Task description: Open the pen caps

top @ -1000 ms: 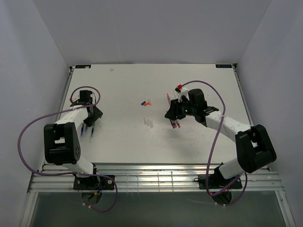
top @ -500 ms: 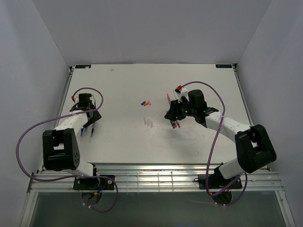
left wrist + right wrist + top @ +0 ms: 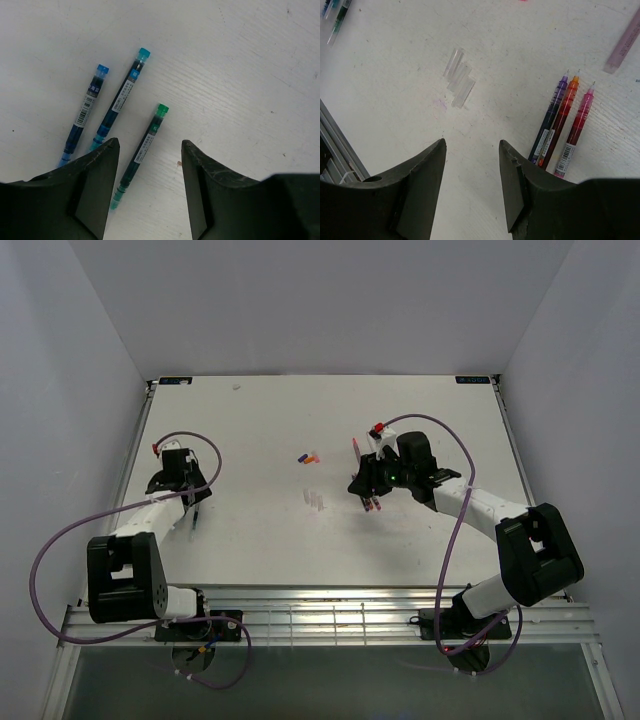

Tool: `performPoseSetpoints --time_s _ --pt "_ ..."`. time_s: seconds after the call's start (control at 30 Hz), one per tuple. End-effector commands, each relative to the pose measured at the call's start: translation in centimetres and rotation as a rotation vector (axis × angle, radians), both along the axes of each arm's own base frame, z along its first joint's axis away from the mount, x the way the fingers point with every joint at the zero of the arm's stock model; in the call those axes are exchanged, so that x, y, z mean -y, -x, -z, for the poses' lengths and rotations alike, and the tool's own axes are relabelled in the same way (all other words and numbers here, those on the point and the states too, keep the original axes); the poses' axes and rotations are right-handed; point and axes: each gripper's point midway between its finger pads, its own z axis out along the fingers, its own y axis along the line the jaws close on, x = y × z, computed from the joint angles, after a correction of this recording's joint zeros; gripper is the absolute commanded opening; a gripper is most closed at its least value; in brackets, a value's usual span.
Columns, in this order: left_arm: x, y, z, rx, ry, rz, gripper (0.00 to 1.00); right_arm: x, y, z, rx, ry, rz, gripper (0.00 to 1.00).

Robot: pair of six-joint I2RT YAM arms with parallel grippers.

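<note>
Left gripper (image 3: 150, 187): spread open over the table, gripping nothing.
Pens at the left gripper: the green pen (image 3: 146, 142) lies flat with its near end in the gap between the fingers, touched by neither. The teal-ended pen (image 3: 122, 97) and the blue pen (image 3: 86, 111) lie fanned just beyond the finger on the view's left, apart from each other.
Right gripper (image 3: 470, 187): fingers parted, nothing between them.
Pens at the right gripper: the purple pen (image 3: 552, 116), orange pen (image 3: 563, 120) and pink pen (image 3: 578, 127) lie side by side just ahead of the finger on the view's right, with bare needle tips pointing away from it.
Writing: every barrel carries a white barcode label, but the print is too small to read.
Caps: the clear caps (image 3: 459, 77) lie in a tight cluster well ahead of the other finger. The coloured caps (image 3: 308, 457), blue, orange and red, lie farther out, off this gripper's left side.
Pink piece (image 3: 623, 42): another pen, still capped, lying beyond the pink pen.
Surface: a white table (image 3: 420, 540), scuffed, with a faint purple smudge beside the clear caps.
Room: pale grey walls (image 3: 320, 300) on three sides, purple cables (image 3: 425, 417) looping off both arms, and a metal rail (image 3: 320, 620) along the near edge.
</note>
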Motion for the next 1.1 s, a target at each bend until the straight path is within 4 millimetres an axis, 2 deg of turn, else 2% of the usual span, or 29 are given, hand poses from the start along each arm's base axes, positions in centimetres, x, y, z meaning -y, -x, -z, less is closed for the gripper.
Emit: performPoseSetpoints --time_s 0.0,0.23,0.53,0.63,0.83,1.07 --pt "0.1 0.0 0.4 0.018 0.007 0.018 0.63 -0.4 -0.2 -1.2 0.054 -0.024 -0.012 0.53" --pt "0.3 0.5 2.0 -0.014 0.020 0.011 0.60 -0.3 -0.2 -1.2 0.057 -0.023 -0.012 0.53" --pt "0.3 0.9 3.1 -0.040 0.028 0.005 0.54 -0.3 -0.2 -1.2 0.058 -0.022 -0.012 0.53" --pt "0.5 1.1 3.6 -0.049 0.037 0.006 0.46 -0.3 -0.2 -1.1 0.057 -0.021 -0.009 0.53" --pt "0.4 1.1 3.6 -0.053 0.038 -0.003 0.37 -0.1 -0.2 -1.1 0.062 -0.015 -0.005 0.53" --pt "1.2 0.9 4.3 -0.072 0.071 0.038 0.22 -0.1 -0.3 -1.1 0.061 -0.014 -0.005 0.53"
